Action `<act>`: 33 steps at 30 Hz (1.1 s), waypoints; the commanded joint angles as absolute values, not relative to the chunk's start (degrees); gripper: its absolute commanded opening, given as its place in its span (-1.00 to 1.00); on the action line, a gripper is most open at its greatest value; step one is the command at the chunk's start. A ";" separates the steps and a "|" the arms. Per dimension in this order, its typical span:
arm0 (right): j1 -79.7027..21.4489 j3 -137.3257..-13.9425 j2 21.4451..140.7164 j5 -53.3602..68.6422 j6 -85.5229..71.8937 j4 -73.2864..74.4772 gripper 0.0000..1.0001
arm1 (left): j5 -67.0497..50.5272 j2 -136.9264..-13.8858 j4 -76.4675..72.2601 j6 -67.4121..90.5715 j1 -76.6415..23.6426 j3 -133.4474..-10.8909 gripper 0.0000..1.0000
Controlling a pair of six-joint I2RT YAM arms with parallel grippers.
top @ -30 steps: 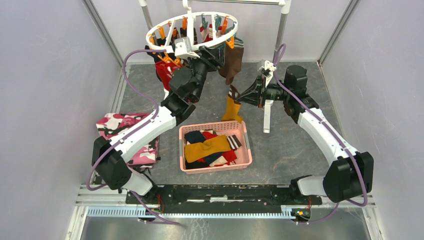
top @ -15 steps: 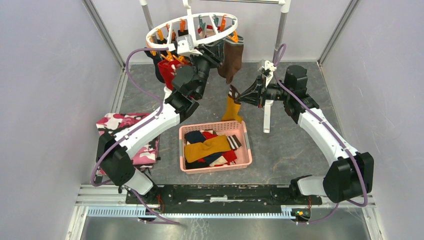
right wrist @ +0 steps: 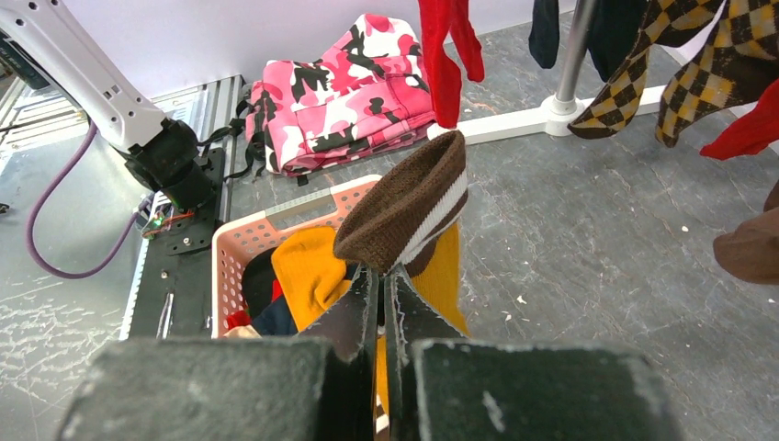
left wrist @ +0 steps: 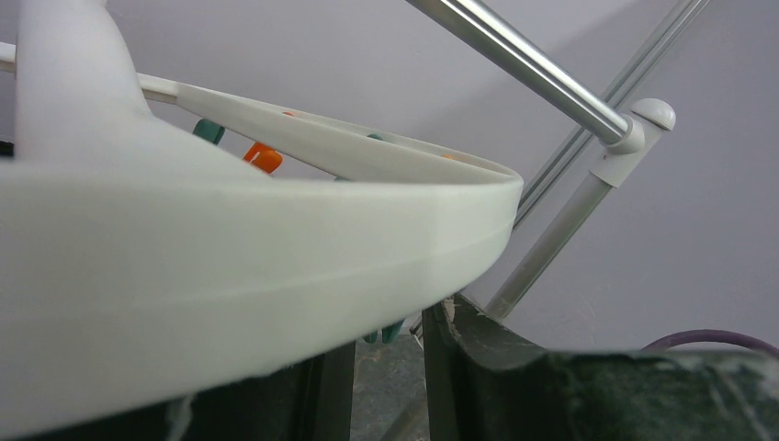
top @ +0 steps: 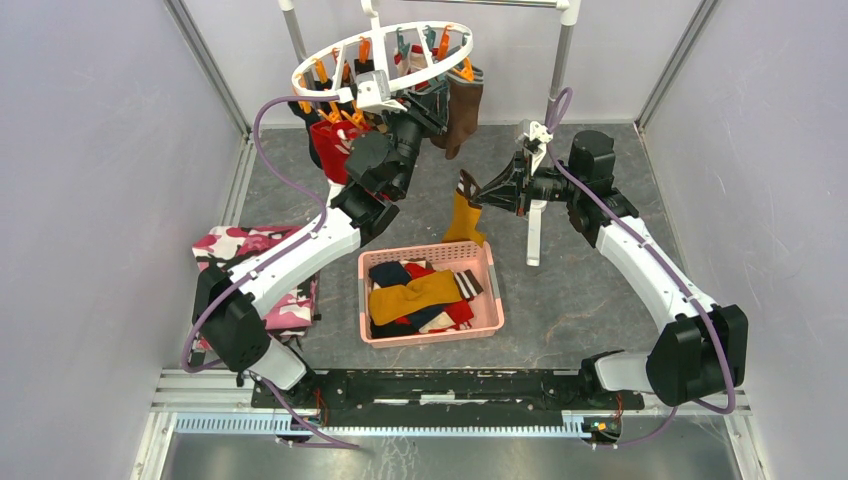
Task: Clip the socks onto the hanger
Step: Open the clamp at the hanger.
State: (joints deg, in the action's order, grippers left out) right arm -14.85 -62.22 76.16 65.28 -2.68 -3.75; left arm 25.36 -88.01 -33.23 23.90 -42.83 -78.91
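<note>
Left gripper (left wrist: 381,386) has risen to hanger (top: 330,60) ring, upper centre, grip unclear; right gripper (top: 483,192) pinches mustard sock (top: 462,222); next, lift sock to it.

The grey, speckled table (top: 600,290) carries a pink slatted basket (top: 430,249) of socks (top: 415,295) near its middle, just beyond the black mounting rail (top: 450,385) that runs along the near edge. Left of the basket and apart from it, a pink, white and black camouflage cloth (top: 225,245) lies flat, while the rack's white foot bar (top: 534,245) rests on the table just right of the basket
</note>
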 commanded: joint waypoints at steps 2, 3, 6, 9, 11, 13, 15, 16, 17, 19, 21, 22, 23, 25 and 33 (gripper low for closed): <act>-14.87 -62.90 74.79 64.34 -2.37 -3.96 -1.00 | 26.72 -86.11 -35.71 22.79 -42.80 -81.18 -0.96; -14.93 -63.01 74.87 64.29 -2.33 -3.88 -1.00 | 26.98 -85.94 -35.62 23.16 -42.80 -81.20 -0.95; -14.93 -62.99 74.82 64.34 -2.36 -3.87 -1.00 | 28.08 -85.55 -34.72 24.14 -42.80 -81.36 -0.70; -14.89 -62.93 74.63 64.42 -2.37 -3.87 -1.00 | 28.87 -85.60 -34.54 24.50 -42.80 -81.46 -0.50; -14.90 -62.92 74.59 64.50 -2.31 -3.87 -1.00 | 28.92 -85.77 -34.69 24.69 -42.80 -81.40 -0.42; -14.91 -62.82 74.51 64.51 -2.26 -3.86 -1.00 | 29.00 -85.95 -35.12 24.87 -42.80 -81.40 -0.33; -14.91 -62.80 74.39 64.59 -2.20 -3.78 -1.00 | 29.00 -86.09 -35.32 24.87 -42.80 -81.40 -0.23; -14.84 -62.78 74.36 64.68 -2.11 -3.69 -1.00 | 29.09 -86.13 -35.61 24.80 -42.80 -81.47 -0.19; -14.87 -62.79 74.37 64.67 -2.08 -3.69 -1.00 | 29.13 -86.13 -35.71 24.79 -42.80 -81.47 -0.18; -14.91 -62.80 74.36 64.76 -1.95 -3.60 -1.00 | 29.24 -86.05 -35.96 24.87 -42.80 -81.32 -0.10; -14.93 -62.75 74.36 64.78 -1.99 -3.49 -1.00 | 29.21 -86.03 -36.27 24.87 -42.80 -81.30 -0.05; -14.90 -62.73 74.38 64.73 -2.00 -3.51 -1.00 | 29.18 -86.04 -36.42 24.87 -42.80 -81.26 0.00; -14.86 -62.75 74.39 64.77 -2.00 -3.51 -1.00 | 29.10 -86.06 -36.53 24.87 -42.82 -81.25 0.02; -14.89 -62.71 74.36 64.80 -2.02 -3.44 -1.00 | 29.09 -86.02 -36.83 24.83 -42.80 -81.19 0.05; -14.89 -62.67 74.34 64.95 -2.01 -3.43 -1.00 | 29.09 -85.89 -38.60 24.27 -42.80 -80.70 0.06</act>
